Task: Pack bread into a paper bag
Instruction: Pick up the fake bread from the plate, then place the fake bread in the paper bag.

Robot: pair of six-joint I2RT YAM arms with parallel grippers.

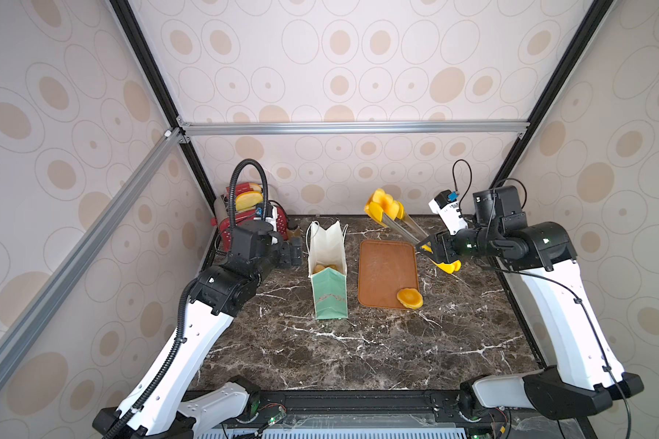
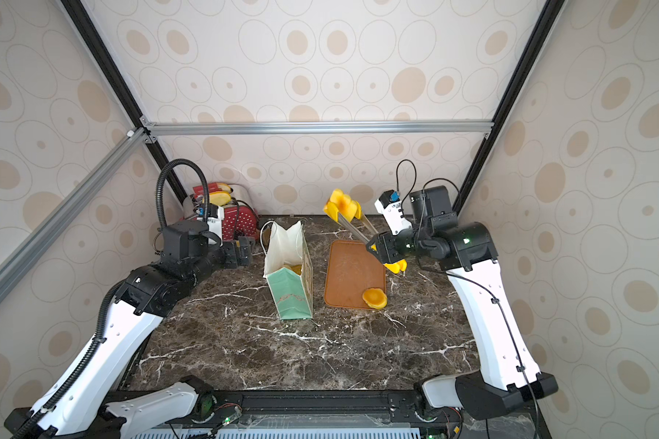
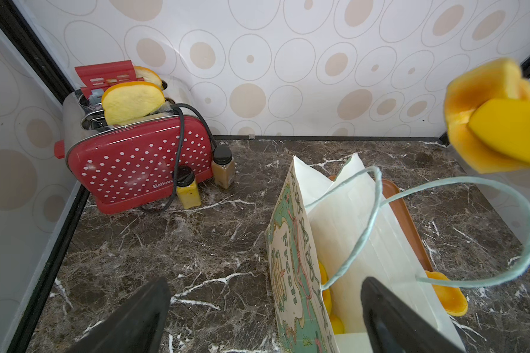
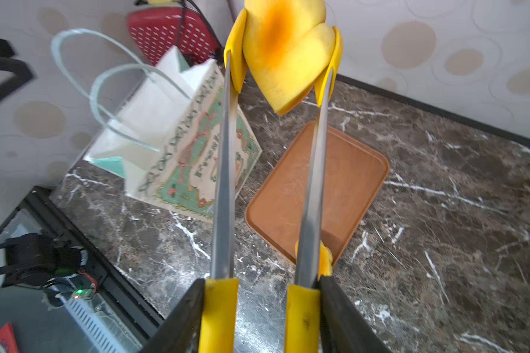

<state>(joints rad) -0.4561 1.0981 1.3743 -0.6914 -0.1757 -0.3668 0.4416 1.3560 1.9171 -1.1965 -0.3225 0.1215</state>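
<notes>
Two black fingers (image 4: 181, 324) on the right gripper (image 1: 430, 249) are pressed in on the yellow handles of the tongs (image 4: 224, 183), so it's pinching the tool, not the food. Out at the far end, the yellow tips clamp the loaf (image 4: 285, 52) from both sides. It's up in the air over the far end of the tray (image 1: 385, 266), off to the side of the bag (image 1: 330, 300).

That loaf looks like squishy foam to me: light and soft. I doubt it'd break, but it hangs cornerwise, held only by its flanks, so with a slack squeeze it could slide out. Gripping across the flat sides, like now, seems the right spot.

Left gripper (image 1: 293, 252) sits just beside the bag with its fingers (image 3: 135, 318) spread wide, holding nothing. Can't tell if it touches the paper. The bag stands upright on the table (image 1: 320, 342), mouth open, with some bread (image 1: 326, 268) at the bottom. One bun (image 1: 409, 298) sits on the tray's near corner, overhanging the rim. Thin paper like that probably tips easily, so I'd come straight down through the mouth, clear of the strings.
</notes>
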